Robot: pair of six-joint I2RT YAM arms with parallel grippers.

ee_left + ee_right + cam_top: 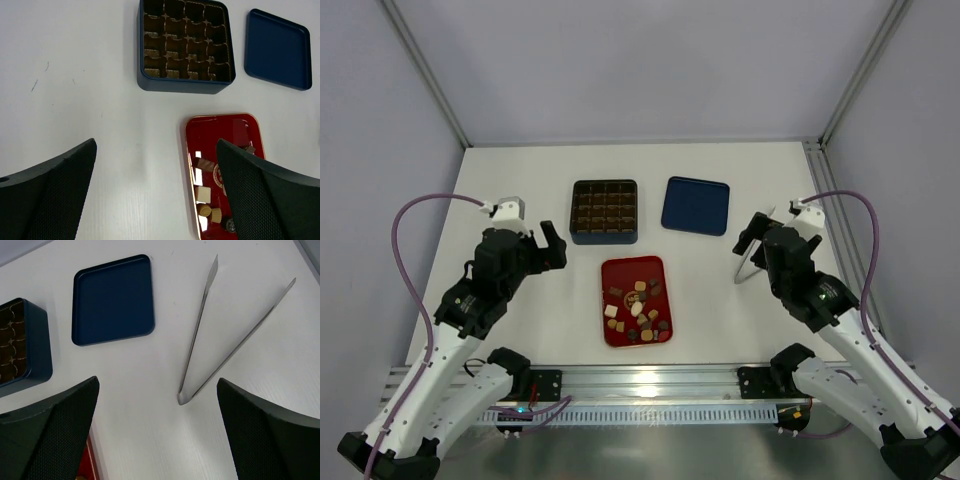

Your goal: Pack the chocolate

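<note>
Several chocolates [638,308], dark brown, tan and cream, lie loose on a red tray [632,272] at the table's front middle. They also show in the left wrist view [204,194] on the tray [220,131]. A dark blue box with a brown grid insert [605,211] stands behind the tray, also in the left wrist view [184,45]. My left gripper [551,249] is open and empty, above the table left of the tray. My right gripper [753,232] is open and empty, above metal tongs [210,345].
The box's blue lid [695,204] lies flat right of the box; it also shows in the right wrist view [112,300] and the left wrist view [278,50]. The tongs [748,268] lie on the table right of the tray. Grey walls enclose the table.
</note>
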